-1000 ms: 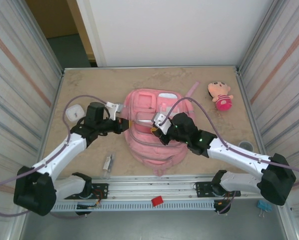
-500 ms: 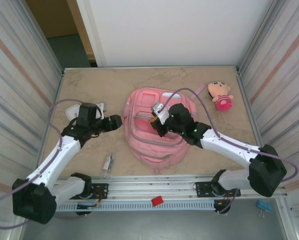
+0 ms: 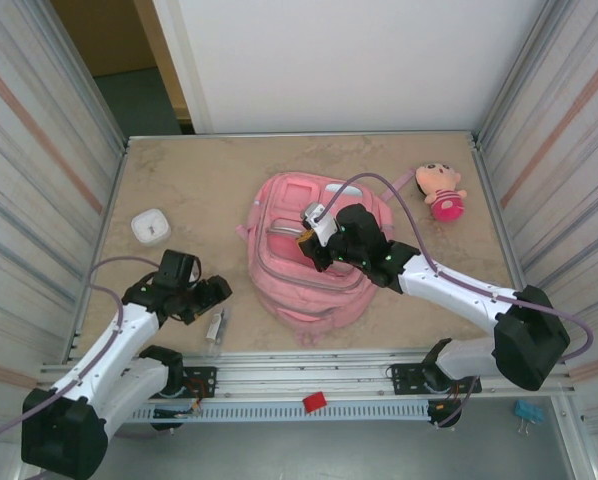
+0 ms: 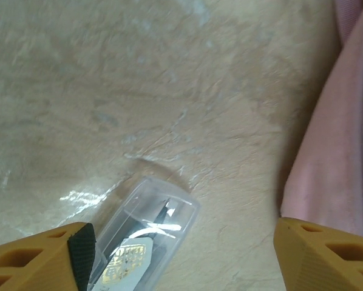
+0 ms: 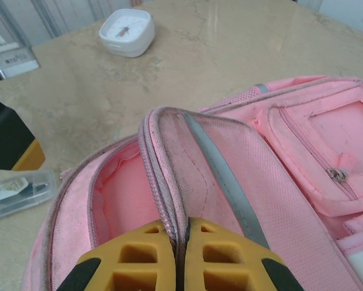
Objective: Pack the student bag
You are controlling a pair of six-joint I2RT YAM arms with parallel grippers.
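Two robot hands work over a beige marbled worktop [image 3: 179,170]. Nearest, the left hand [image 3: 219,290] hovers with its orange-tipped fingers [image 4: 36,257] spread wide, holding nothing. A small clear plastic case [image 3: 216,327] lies on the worktop just beneath it, untouched.

Just to that hand's right is the student bag [image 3: 309,290], a big pink fabric backpack lying with its front pockets up in the middle of the worktop. The right hand [image 3: 307,236] rests on top of it. Its fingers [image 5: 224,257] are pressed together on the zip-edged rim of the front flap [image 5: 169,163], holding it up so the pink-lined compartment gapes open on the side toward the left hand.

The bag looks soft and limp. It is likely light for its bulk and prone to sagging, folding and sliding on the smooth surface rather than keeping its shape. The corded zip seam seems the best place to grip, being firmer than the loose cloth panels, and a pinch there should keep the mouth open for loading.

Farther off, beyond the left hand, a small white square device [image 3: 151,226] sits alone. Well beyond the right hand and to its right, a little doll [image 3: 439,190] in a pink dress lies near the back corner.
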